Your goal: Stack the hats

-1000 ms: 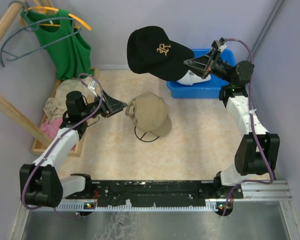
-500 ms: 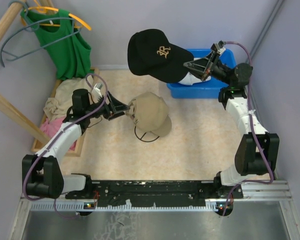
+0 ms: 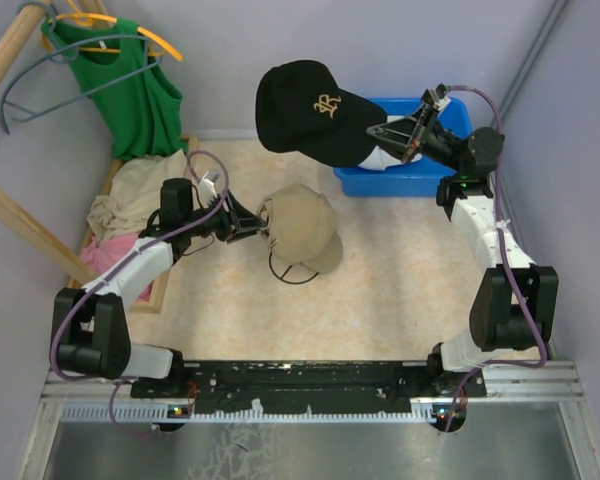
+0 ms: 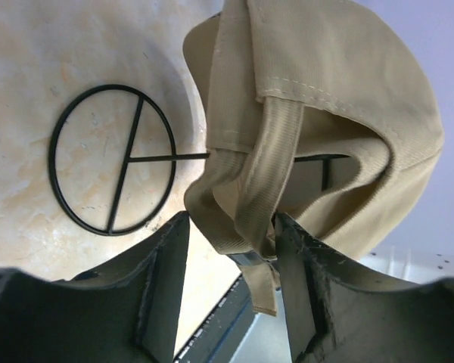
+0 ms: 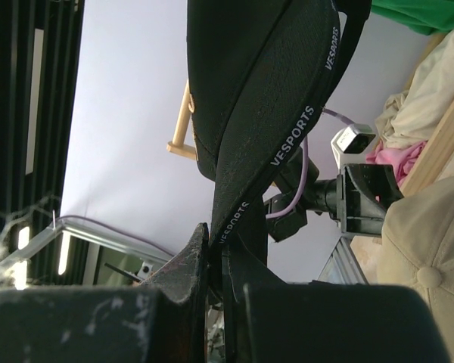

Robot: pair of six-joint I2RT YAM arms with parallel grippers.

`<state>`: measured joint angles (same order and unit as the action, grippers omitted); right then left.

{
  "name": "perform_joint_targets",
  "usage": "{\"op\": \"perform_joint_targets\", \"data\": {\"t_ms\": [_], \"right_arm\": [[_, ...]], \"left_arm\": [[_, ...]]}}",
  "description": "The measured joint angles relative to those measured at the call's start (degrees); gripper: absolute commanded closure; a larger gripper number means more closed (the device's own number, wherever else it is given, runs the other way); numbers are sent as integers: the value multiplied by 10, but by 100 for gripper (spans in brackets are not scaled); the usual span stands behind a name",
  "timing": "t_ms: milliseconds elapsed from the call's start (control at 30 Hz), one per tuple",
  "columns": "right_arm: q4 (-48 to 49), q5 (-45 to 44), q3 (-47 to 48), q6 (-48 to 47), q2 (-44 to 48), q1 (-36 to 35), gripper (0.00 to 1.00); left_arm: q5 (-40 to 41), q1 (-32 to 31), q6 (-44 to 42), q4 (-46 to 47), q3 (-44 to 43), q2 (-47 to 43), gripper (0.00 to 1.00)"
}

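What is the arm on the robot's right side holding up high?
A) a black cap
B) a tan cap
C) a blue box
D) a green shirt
A: the right tool is pinched shut on the edge of the black cap, holding it in the air.

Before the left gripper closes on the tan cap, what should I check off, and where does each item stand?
1. Back strap of the tan cap sits between the left gripper jaws: ok.
2. Left gripper open, strap not yet pinched: ok.
3. Right gripper shut on the black cap, held up off the table: ok.
4. Tan cap resting on the wire stand: ok.
5. Black cap apart from the tan cap: ok.
6. White cap lying in the blue bin: ok.
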<state>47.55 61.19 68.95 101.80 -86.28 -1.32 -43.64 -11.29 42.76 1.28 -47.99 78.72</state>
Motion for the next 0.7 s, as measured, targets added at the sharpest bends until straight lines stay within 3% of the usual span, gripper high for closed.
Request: {"op": "perform_joint_targets", "data": {"t_ms": [133, 267, 500, 700], "right_arm": [[3, 1, -11, 0, 0, 0, 100], [11, 5, -35, 5, 0, 0, 100], [23, 17, -88, 15, 6, -5, 100], [53, 18, -137, 30, 12, -42, 100]], "left_arm": [[10, -1, -4, 5, 0, 15, 70], [10, -2, -13, 28, 0, 43, 78], [3, -2, -15, 70, 0, 99, 78], [-14, 3, -16, 103, -11, 134, 71]]}}
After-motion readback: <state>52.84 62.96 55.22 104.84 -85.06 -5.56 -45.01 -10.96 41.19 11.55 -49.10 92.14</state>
